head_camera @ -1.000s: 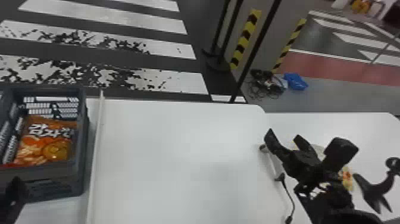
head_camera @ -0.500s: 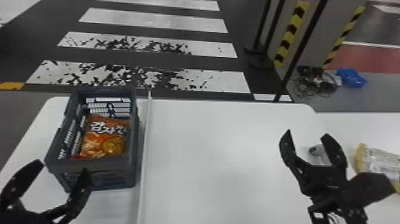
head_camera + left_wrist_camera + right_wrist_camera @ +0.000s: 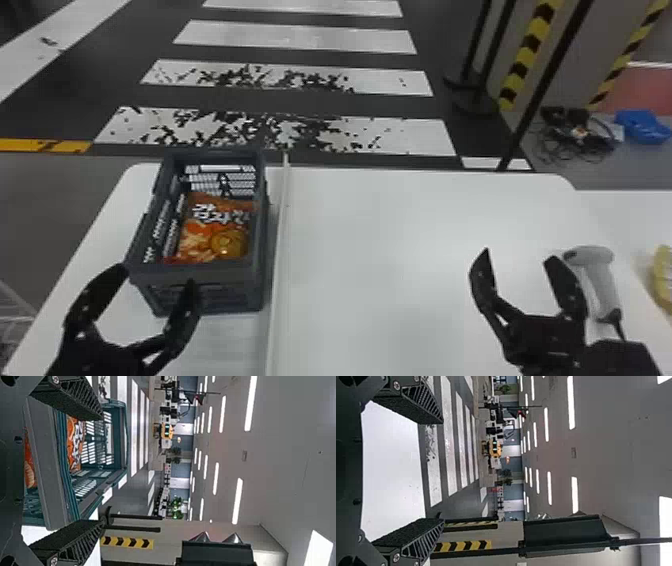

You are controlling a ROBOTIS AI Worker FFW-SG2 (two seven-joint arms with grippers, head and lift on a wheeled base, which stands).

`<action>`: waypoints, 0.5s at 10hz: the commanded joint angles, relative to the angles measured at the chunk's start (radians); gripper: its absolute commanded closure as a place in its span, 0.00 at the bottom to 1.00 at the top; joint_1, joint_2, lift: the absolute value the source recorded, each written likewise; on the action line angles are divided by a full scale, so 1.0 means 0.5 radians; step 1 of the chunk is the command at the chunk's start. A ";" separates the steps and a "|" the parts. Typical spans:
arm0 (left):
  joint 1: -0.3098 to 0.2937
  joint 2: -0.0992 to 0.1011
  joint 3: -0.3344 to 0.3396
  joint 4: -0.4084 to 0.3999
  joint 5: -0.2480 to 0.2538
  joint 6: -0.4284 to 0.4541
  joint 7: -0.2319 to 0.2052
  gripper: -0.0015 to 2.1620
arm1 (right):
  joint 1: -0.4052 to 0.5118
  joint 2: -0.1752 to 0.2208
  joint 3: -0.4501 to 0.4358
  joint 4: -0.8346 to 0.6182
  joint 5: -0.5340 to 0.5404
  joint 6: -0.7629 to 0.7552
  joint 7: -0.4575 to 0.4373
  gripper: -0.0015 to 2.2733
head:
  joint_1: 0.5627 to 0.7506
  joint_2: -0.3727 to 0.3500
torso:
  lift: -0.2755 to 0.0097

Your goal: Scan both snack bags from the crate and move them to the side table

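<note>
Left gripper point(image 3: 157, 277), near side of the crate point(image 3: 210, 274), and right gripper point(image 3: 519, 256), left of the scanner point(image 3: 600, 285): both spread wide, empty. Orange snack bag point(image 3: 215, 230) lies inside the crate, on the table's left.

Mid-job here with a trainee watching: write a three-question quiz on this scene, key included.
1. Where is the orange snack bag?
A) on the floor
B) in the crate
C) held by the robot
2. True or false: the left end effector is open.
3. Short answer: what tool lies on the table beside the right end effector?

Key: 1 B; 2 true; 3 handheld scanner
</note>
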 commanded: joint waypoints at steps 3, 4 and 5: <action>-0.030 -0.001 -0.045 -0.020 -0.031 0.000 0.062 0.03 | -0.005 0.012 -0.009 0.110 0.005 0.010 0.000 0.06 | 0.70 0.45 | 0.62; -0.026 -0.001 -0.057 -0.073 -0.031 0.006 0.062 0.03 | 0.001 0.015 -0.009 0.113 0.005 0.010 0.000 0.06 | 0.70 0.44 | 0.62; 0.004 0.020 -0.054 -0.195 -0.031 0.018 0.056 0.03 | 0.001 0.015 -0.018 0.116 0.002 0.010 0.000 0.05 | 0.70 0.43 | 0.62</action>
